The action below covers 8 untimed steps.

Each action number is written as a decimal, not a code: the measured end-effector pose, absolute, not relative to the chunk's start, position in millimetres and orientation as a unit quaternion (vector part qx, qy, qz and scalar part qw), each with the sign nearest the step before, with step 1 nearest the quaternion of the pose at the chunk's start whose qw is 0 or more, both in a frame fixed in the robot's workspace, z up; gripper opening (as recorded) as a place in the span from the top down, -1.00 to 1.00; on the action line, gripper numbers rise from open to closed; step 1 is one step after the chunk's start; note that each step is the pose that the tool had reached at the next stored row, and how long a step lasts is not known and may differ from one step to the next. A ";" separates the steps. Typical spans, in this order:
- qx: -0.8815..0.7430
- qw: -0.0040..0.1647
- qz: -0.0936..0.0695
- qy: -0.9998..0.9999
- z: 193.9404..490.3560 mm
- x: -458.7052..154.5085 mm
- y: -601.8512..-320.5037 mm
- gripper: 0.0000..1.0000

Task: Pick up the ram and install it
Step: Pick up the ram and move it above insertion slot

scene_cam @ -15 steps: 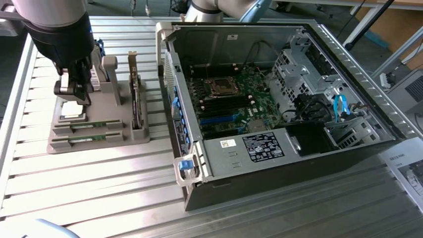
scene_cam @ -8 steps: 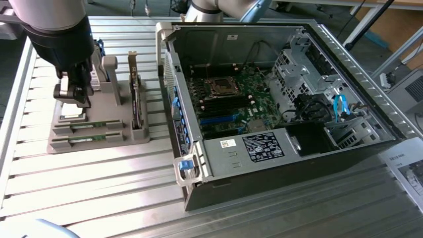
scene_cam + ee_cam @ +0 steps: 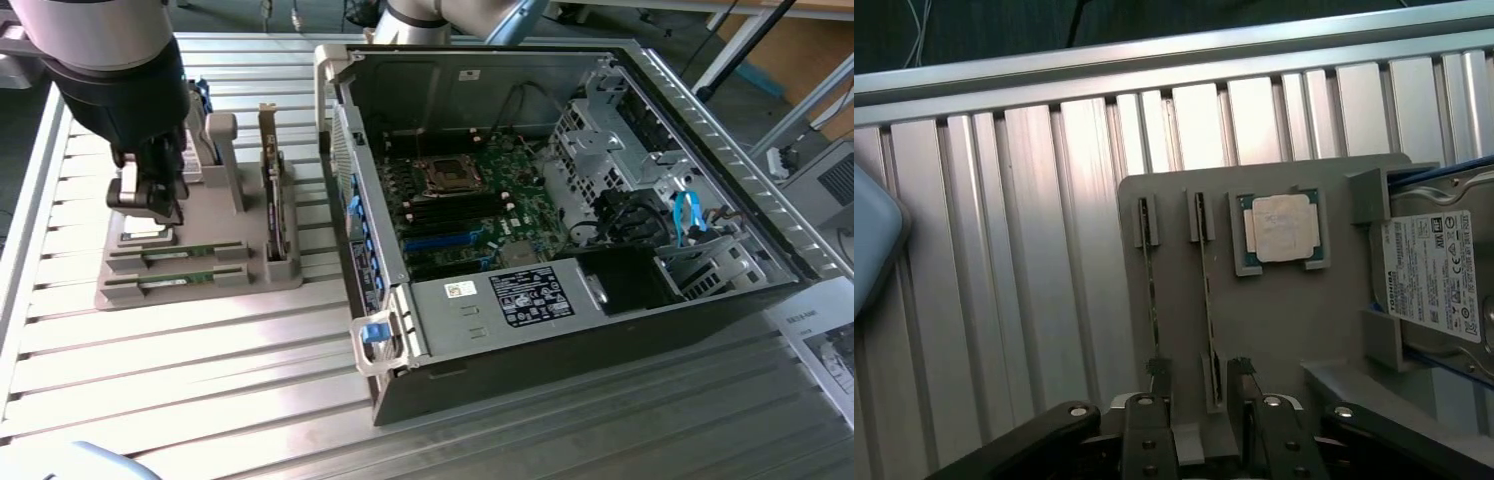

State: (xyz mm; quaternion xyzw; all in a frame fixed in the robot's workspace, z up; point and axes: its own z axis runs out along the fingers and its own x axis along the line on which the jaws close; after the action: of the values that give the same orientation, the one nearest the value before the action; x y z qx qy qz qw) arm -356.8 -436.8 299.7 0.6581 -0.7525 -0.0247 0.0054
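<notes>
Two rams lie edge-up in slots of a grey holder (image 3: 200, 290) (image 3: 1174, 330). One ram (image 3: 176, 256) (image 3: 1204, 290) runs next to the square silver processor (image 3: 1284, 228); the other ram (image 3: 171, 287) (image 3: 1151, 290) lies one slot further out. My gripper (image 3: 147, 205) (image 3: 1201, 372) hangs open just over the holder. In the wrist view its two fingertips (image 3: 1159, 370) stand either side of one end of the ram nearest the processor, holding nothing. The open computer case (image 3: 561, 200) with its green motherboard (image 3: 467, 200) lies to the exterior view's right.
A tall dark expansion card (image 3: 274, 200) stands upright on the holder between my gripper and the case. A hard drive (image 3: 1434, 280) sits in the holder beside the processor. The ribbed metal table (image 3: 200, 380) runs all around; papers (image 3: 827, 350) lie at the right edge.
</notes>
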 end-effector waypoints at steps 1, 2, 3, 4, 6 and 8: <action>0.658 0.005 -0.025 -0.753 299.7 -356.8 -437.8 0.28; 0.658 0.005 -0.025 -0.753 299.6 -356.8 -438.7 0.28; 0.658 0.005 -0.025 -0.752 299.7 -356.8 -439.6 0.28; 0.658 0.005 -0.025 -0.753 299.6 -356.8 -440.3 0.28; 0.658 0.005 -0.025 -0.752 299.6 -356.8 -441.2 0.28; 0.658 0.005 -0.025 -0.753 299.6 -356.8 -441.2 0.28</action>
State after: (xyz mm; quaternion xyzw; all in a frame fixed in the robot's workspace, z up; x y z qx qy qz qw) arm -356.8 -441.2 299.6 0.6581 -0.7525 -0.0247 0.0054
